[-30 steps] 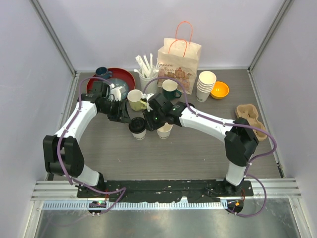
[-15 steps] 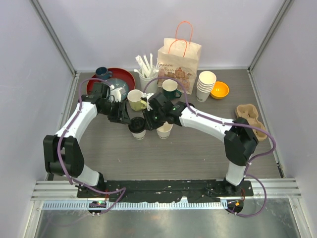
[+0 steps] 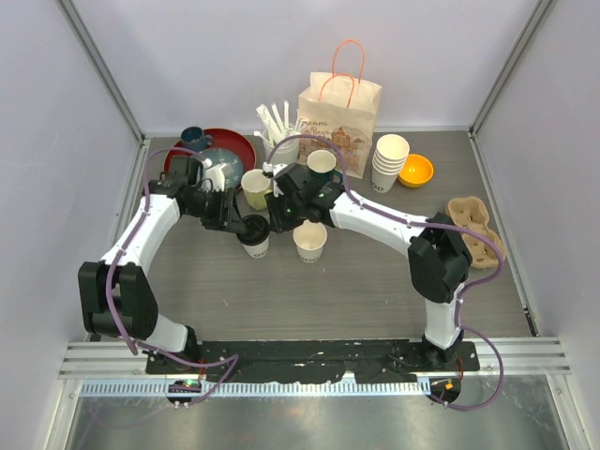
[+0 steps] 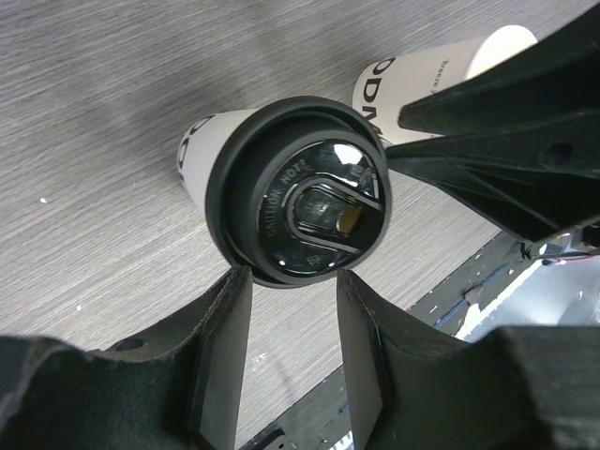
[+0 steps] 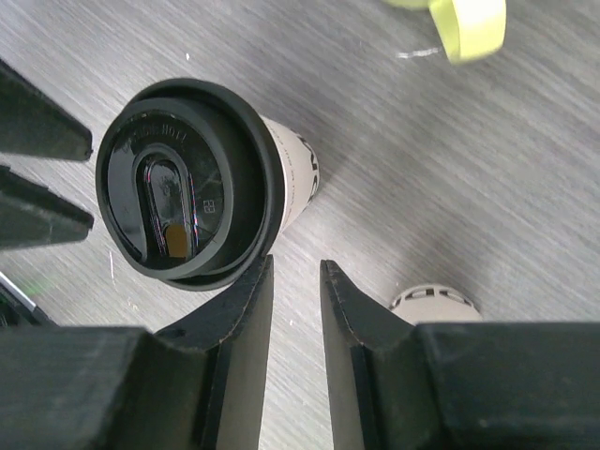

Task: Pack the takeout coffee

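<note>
Main cup: the lidded cup [image 3: 253, 232], cream paper with a black lid, stands upright on the grey table [image 3: 375, 291], a bit left of centre in the top view, right between the two arms' ends.
Neighbour: the second cup [image 3: 310, 239] stands just to its right in that view, open-topped and upright.
Left arm: the left gripper [image 4: 293, 292] has its jaws partway apart with nothing pinched. In its wrist view the lid's rim sits right at the fingertips and bare table shows in the gap. Honestly can't tell if a tip touches the rim.
Right arm: the right gripper [image 5: 295, 267] is down to a narrow slit, also gripping nothing. The lidded cup sits in the upper left of its wrist view, off to the side of the fingers.
Behind the arms: yellow mug [image 3: 255, 186] and green mug [image 3: 323, 167].
Top centre: paper bag [image 3: 339, 114] with orange handles, upright.
Upper right: stack of paper cups [image 3: 390, 161], with an orange bowl [image 3: 415, 170] beside it.
Right side: brown cup carrier [image 3: 469, 211].
</note>
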Controlling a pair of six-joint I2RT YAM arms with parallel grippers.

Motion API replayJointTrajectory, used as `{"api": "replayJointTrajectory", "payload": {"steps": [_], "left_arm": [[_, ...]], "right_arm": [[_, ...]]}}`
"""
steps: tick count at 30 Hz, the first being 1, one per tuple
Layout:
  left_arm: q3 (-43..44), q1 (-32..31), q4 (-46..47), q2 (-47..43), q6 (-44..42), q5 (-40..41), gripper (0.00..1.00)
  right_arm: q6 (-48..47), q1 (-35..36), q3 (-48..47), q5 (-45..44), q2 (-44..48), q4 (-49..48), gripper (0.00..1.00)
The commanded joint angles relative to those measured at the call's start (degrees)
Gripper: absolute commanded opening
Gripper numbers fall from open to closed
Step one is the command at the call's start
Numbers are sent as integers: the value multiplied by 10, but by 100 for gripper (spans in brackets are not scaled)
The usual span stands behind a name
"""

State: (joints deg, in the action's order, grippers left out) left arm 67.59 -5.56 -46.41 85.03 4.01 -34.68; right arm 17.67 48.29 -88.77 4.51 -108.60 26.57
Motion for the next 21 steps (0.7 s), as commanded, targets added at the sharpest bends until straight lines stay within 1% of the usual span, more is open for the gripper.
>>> {"api": "replayJointTrajectory", "payload": {"steps": [1, 5, 10, 14, 15, 17, 18, 21], "left_arm": [[1, 21, 1, -29, -1, -39, 45], [-13, 41, 8, -43, 1, -38, 45], [-29, 47, 24, -56, 16, -36, 45], [-26, 48, 39, -63, 35, -13, 43], [-24, 48, 47, -64, 40, -7, 43], [-12, 45, 55, -65, 48, 5, 42], [-8, 43, 62, -66, 48, 20, 42], [6, 31, 73, -60, 48, 42, 42]], "right_arm": [[-12, 0, -53, -11, -20, -22, 32], [-15, -7, -71, -10, -32, -22, 32], [-28, -21, -100, -10, -47, -10, 32], [-31, -21, -124, -42, -42, 10, 32], [-29, -14, -127, -95, -37, 24, 32], [-26, 0, -125, -137, -15, 35, 37], [-21, 7, -120, -163, -6, 36, 44], [16, 28, -97, -160, 18, 24, 47]]}}
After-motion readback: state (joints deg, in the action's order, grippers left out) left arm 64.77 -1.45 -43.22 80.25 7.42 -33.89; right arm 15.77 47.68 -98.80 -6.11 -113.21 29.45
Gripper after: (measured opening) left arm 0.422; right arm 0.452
